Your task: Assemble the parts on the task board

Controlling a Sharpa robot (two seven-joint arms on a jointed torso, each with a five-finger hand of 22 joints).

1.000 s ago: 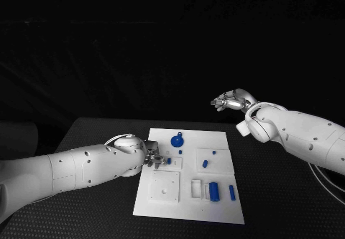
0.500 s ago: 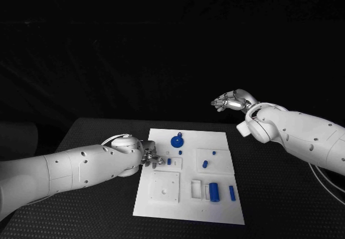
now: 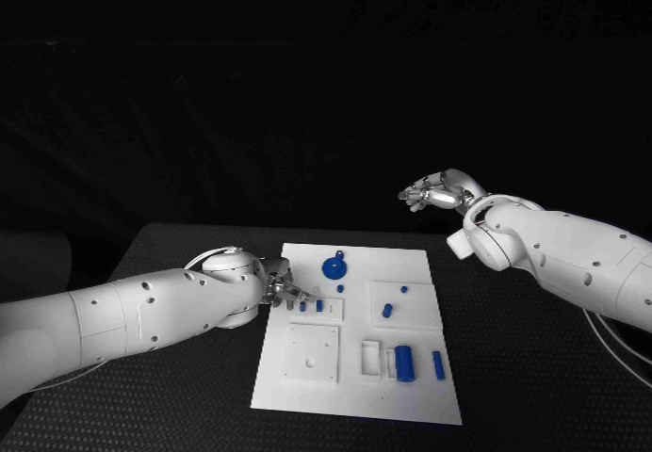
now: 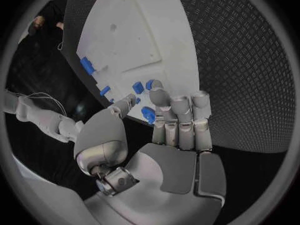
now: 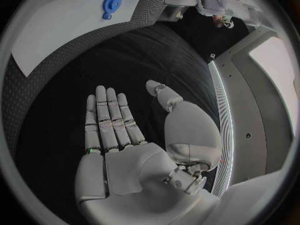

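White rectangular task board [image 3: 356, 395] lies mid black table [image 3: 177, 254]. Left silver hand [image 3: 283, 290] at board's left edge, fingertips [image 4: 156, 87] above board beside small blue peg [image 4: 149, 115], holding nothing. Right silver hand [image 3: 437, 193] raised clear, fingers apart, empty. Loose blue parts [image 3: 403, 361] await.

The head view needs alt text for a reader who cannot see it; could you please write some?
The left hand reaches over the left edge of the white task board, its fingers beside a small blue part. More blue parts lie across the board, including a round one. The right hand hangs raised beyond the board's far right corner, holding nothing.
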